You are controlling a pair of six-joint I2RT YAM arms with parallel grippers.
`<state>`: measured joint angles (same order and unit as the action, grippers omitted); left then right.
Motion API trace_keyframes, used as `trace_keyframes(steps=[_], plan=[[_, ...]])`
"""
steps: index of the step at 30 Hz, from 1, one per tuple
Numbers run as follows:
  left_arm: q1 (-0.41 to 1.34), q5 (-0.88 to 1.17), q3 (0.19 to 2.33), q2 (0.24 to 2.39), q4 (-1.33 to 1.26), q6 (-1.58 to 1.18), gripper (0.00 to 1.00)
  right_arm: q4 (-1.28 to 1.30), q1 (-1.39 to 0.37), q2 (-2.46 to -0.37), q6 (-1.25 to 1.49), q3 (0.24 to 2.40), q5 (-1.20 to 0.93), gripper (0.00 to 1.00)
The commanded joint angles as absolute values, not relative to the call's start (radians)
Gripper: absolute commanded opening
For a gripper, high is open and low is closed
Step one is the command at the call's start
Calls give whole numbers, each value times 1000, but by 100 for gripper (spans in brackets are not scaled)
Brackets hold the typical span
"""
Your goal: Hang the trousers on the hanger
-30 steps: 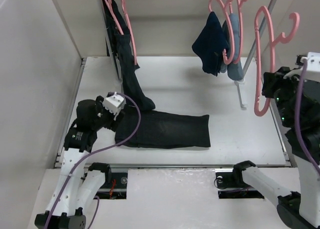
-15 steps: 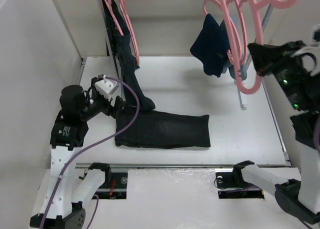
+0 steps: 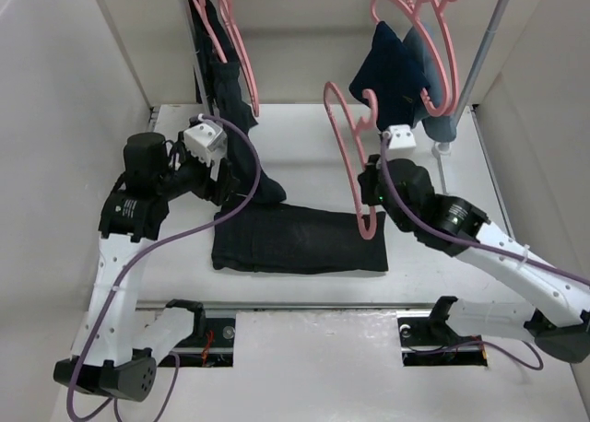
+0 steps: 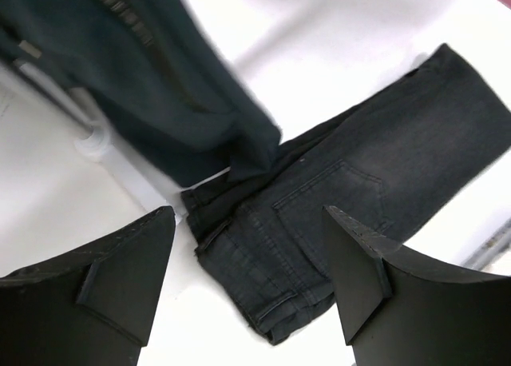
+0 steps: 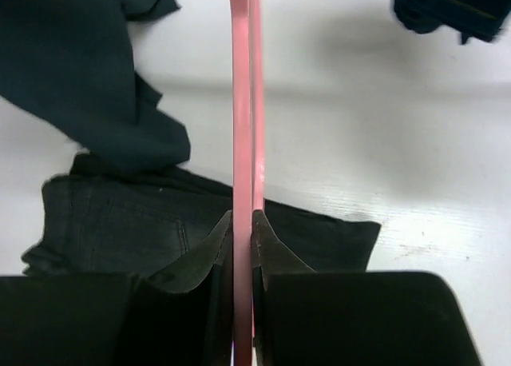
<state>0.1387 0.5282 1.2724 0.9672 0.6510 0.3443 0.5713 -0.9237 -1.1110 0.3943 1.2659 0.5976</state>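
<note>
Bright, even overhead light washes the white worktop (image 3: 295,155) almost to glare and leaves only faint, soft-edged shadows. In the wrist views the near fingers (image 4: 104,286) show as dark, nearly featureless shapes, and the hanger (image 5: 243,102), close to the lens, looks slightly soft.

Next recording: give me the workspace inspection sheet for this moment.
Surface: white table, no spills seen.
Job's things: trousers lie folded flat on it; hanger held upright over them.
Clutter: dark hanging garment drapes onto the trousers; navy garment and spare pink hangers on the rack.
End effectors: left end effector open above the waist end; right end effector shut on the hanger.
Cables: purple cable loops beside the left arm; another runs along the right.
Surroundings: white walls.
</note>
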Motion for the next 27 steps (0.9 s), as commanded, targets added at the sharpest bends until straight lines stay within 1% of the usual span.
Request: trace_keyframes(steps=[1, 5, 6, 8, 9, 12, 14, 15, 18, 21, 23, 24, 27], plan=[[204, 545, 1342, 1008, 675, 311, 71, 465, -927, -999, 483, 1249, 747, 0], [297, 543, 1374, 1092, 699, 252, 71, 555, -963, -1044, 575, 1207, 807, 0], [317, 558, 1374, 1109, 699, 239, 71, 567, -998, -1061, 604, 1171, 828, 0], [388, 558, 1384, 1158, 687, 215, 71, 621, -1028, -1117, 751, 1125, 873, 0], [429, 558, 1419, 1196, 677, 193, 71, 603, -1051, -1143, 809, 1065, 873, 0], [474, 568, 1495, 1256, 666, 160, 72, 523, -1123, -1172, 862, 967, 851, 0], [503, 568, 1522, 1317, 641, 112, 72, 467, -1201, -1210, 894, 905, 834, 0], [514, 568, 1531, 1337, 641, 97, 74, 466, -1227, -1230, 919, 905, 834, 0], [544, 590, 1543, 1413, 617, 54, 75, 586, -1284, -1333, 1044, 934, 834, 0], [557, 612, 1505, 1465, 577, -10, 76, 611, -1342, -1417, 1068, 957, 824, 0], [566, 649, 1485, 1488, 558, -38, 82, 611, -1365, -1454, 1068, 968, 801, 0], [566, 661, 1485, 1497, 558, -47, 82, 600, -1376, -1488, 1068, 968, 790, 0], [566, 670, 1466, 1506, 534, -69, 88, 566, -1376, -1526, 1089, 957, 759, 0]])
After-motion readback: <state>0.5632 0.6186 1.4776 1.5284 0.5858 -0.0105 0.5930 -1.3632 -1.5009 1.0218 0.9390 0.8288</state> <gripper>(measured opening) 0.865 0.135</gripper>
